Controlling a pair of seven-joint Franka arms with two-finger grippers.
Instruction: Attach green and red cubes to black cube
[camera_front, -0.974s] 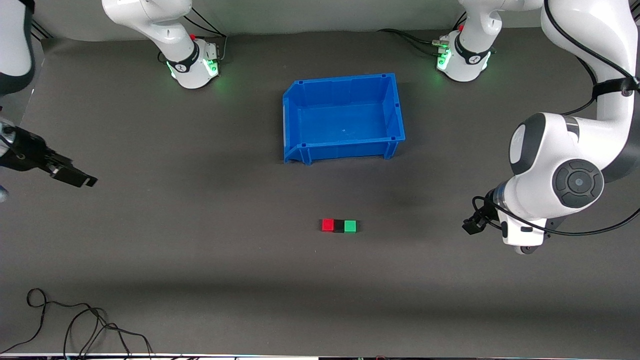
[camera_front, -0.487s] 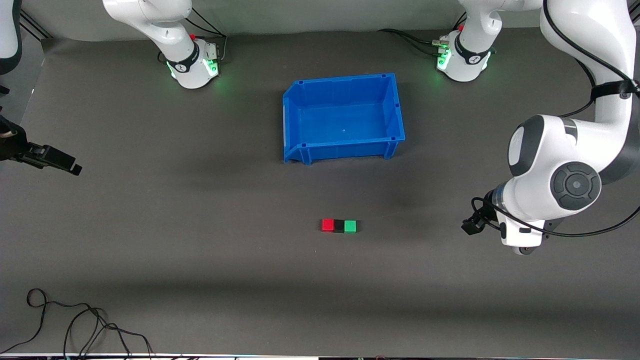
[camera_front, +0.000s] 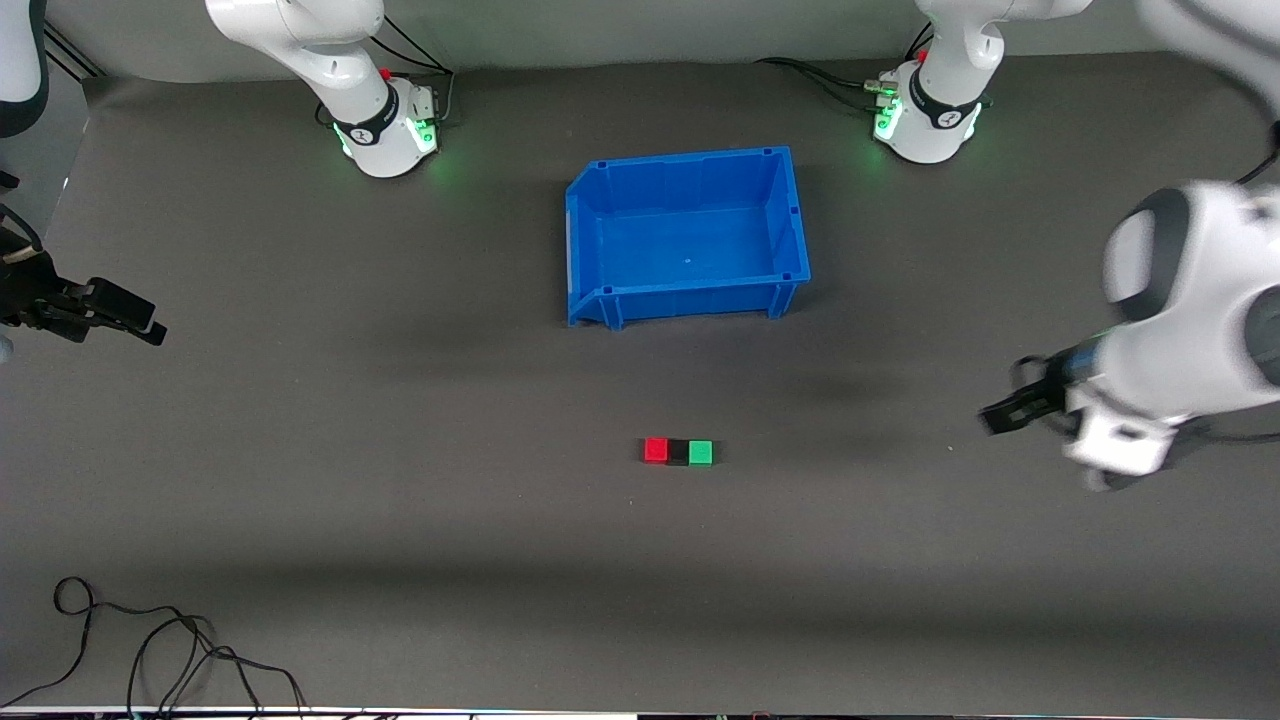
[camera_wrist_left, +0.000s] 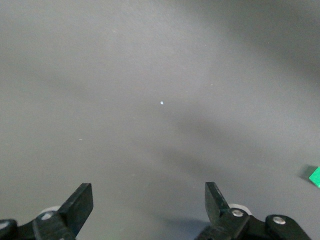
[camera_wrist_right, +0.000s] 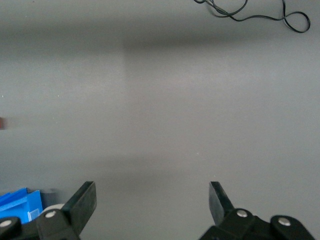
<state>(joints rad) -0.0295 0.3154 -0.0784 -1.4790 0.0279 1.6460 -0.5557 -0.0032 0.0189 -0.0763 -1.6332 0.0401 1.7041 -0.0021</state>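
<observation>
Since the earlier frames the left gripper (camera_front: 1000, 415) has swung from the right-centre of the front view toward the right edge, its arm blurred with motion, while the right gripper (camera_front: 140, 322) has drawn back to the left edge of that view and settled a little higher than where it first showed. Both grippers are released and hold nothing: each wrist view shows the two fingers spread wide over bare grey mat. At the lower centre of the front view the red cube (camera_front: 655, 450), the black cube (camera_front: 678, 452) and the green cube (camera_front: 700, 452) lie in one tight row on the table (camera_front: 400, 520), the black one between the coloured pair and touching each, red toward the right arm's end and green toward the left arm's end. That arrangement reads as the joining already done, which would explain why both arms stand well apart from the row with nothing in their jaws. The blue bin (camera_front: 590, 250) sits upper centre, farther from the front camera than the cubes, and looks empty. A sliver of green shows at the right edge of the left wrist view.
</observation>
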